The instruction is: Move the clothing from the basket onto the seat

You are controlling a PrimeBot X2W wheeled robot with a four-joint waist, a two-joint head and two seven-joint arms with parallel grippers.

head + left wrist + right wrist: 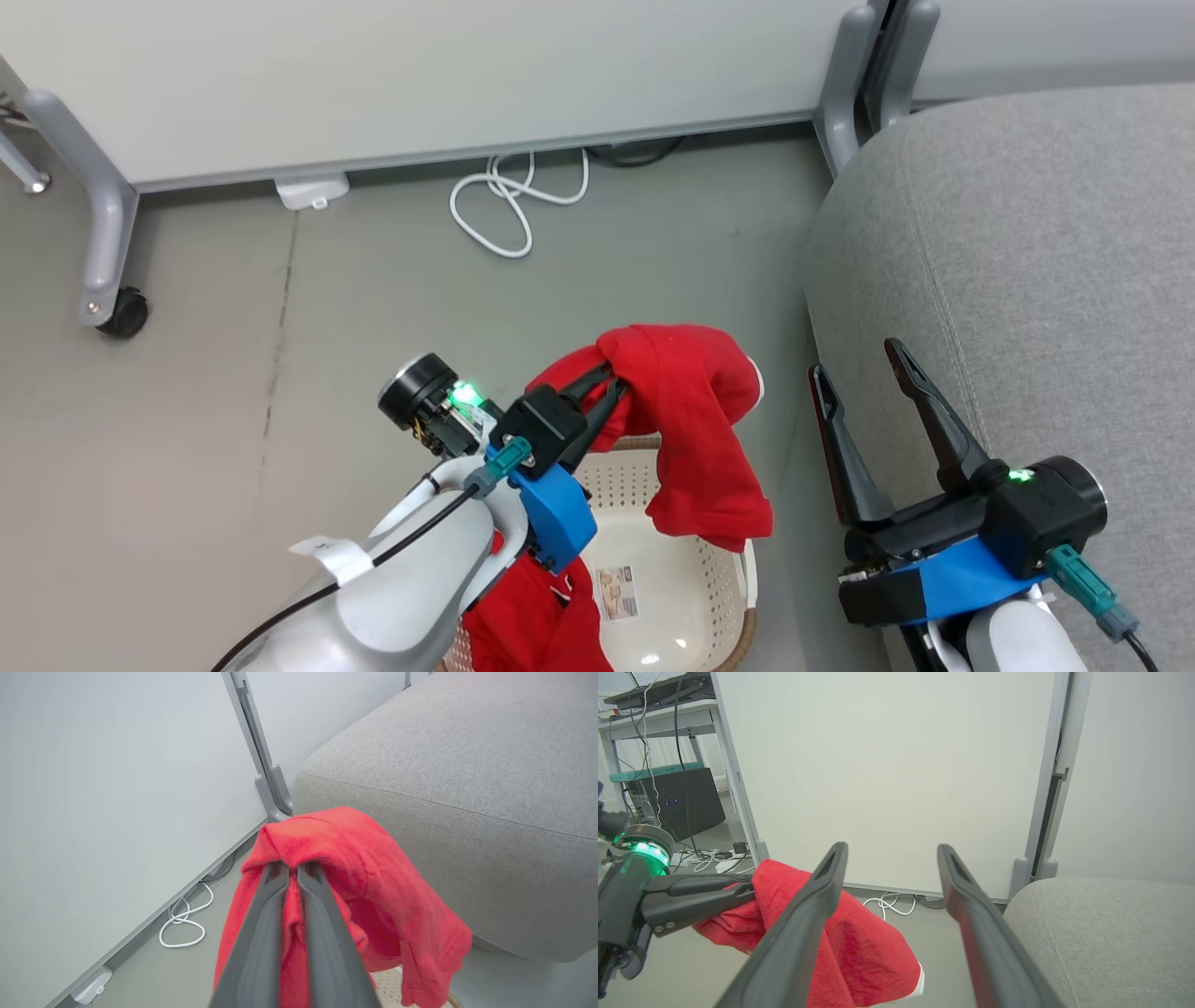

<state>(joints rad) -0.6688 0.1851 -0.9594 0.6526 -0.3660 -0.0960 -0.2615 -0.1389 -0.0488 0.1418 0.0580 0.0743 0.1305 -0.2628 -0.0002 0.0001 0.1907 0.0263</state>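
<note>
Dangling garment, snag risk

Soft bright-red fabric garment (695, 420) hangs mid-frame, pinched by left gripper (292, 870), over oval cream perforated plastic basket (747, 579). Light-grey woven sofa (1027, 261) right; right gripper (854, 357) spread, empty. Trailing hem may catch basket rim.

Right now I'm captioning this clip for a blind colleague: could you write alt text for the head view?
The left tool, shut on a red garment, holds it above a cream laundry basket with more red clothing in it. The right tool hangs open by the edge of the grey sofa at right.
</note>
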